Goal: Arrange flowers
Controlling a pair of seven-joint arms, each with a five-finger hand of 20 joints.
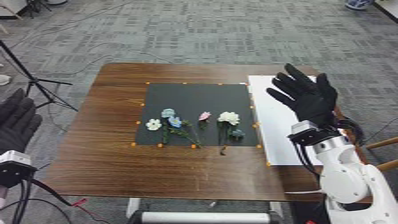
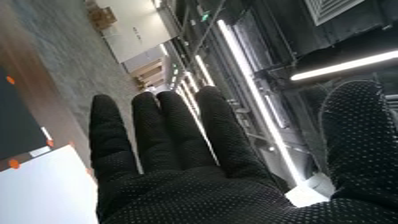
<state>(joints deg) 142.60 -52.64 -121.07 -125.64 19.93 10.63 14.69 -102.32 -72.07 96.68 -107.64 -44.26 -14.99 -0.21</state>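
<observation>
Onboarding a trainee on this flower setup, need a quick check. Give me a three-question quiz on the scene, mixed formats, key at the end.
1. Multiple choice: what does the pink flower lie on?
A) white sheet
B) dark mat
C) floor

2. True or false: the right hand holds no flower.

3. Fill in the blank: in the head view, the large flower head just to the right of the pink flower is ____ in color.

Key: 1. B; 2. true; 3. white
</observation>
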